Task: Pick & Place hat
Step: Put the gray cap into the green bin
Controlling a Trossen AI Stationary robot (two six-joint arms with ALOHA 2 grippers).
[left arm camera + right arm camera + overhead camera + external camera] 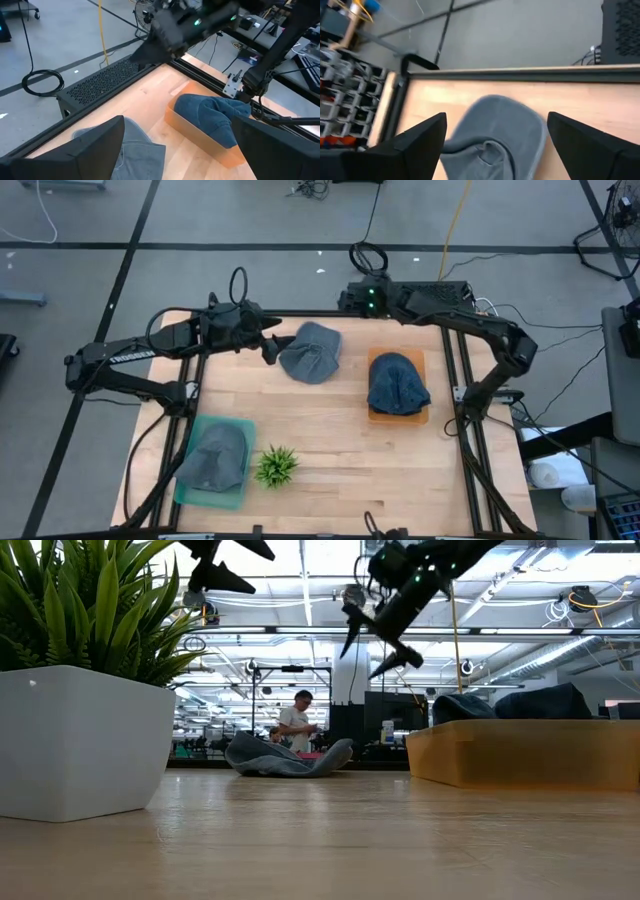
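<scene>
Grey fabric marks the one hat not yet put away: a loose grey hat [311,352] lies crumpled on the bare wooden table [330,450] near its far edge, roughly midway between the two side rails. Two other hats look settled already, by my reading: a dark blue hat [397,383] sits in the orange tray [373,360] toward the right edge, and a grey-green hat [215,457] rests in the green tray [237,426] at the near left corner, just beside a small potted plant [276,465]. The left gripper [270,345] hangs above the table just left of the loose hat, its fingers spread wide and holding nothing. The right gripper [492,135] is raised over the far edge, looking down on the same hat, its fingers also apart and empty. So the task seems partly done: two hats placed, one left to be grasped, lifted and set down, though which spot it belongs to I cannot tell. A person [296,726] stands far off in the room beyond the table.
</scene>
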